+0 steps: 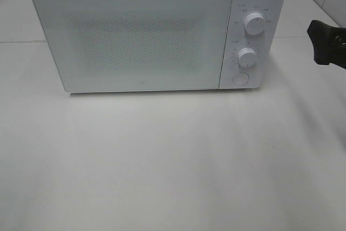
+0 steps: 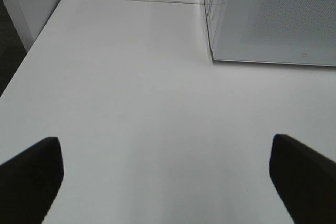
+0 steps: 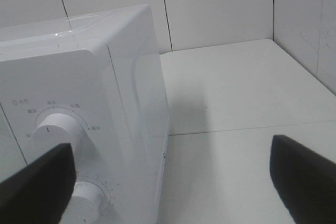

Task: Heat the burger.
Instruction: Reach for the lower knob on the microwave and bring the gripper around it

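- The microwave (image 1: 135,36) stands on the white surface (image 1: 162,177) with its door (image 1: 130,39) shut.
- The frosted door hides the inside, so I cannot tell where the burger is.
- The left jaws are spread wide and empty, near the microwave's left front corner.
- The right jaws are spread wide and empty, beside the microwave's upper knob (image 3: 55,128).

The white microwave (image 1: 157,31) stands upright toward the back of the white table (image 1: 162,160), its front facing the high camera. Its door (image 1: 135,36), a pale panel with a finely dotted window, is closed flush. On the control strip to the door's right sit an upper knob (image 1: 254,23), a lower knob (image 1: 247,57) and, lowest, a round button (image 1: 240,79).
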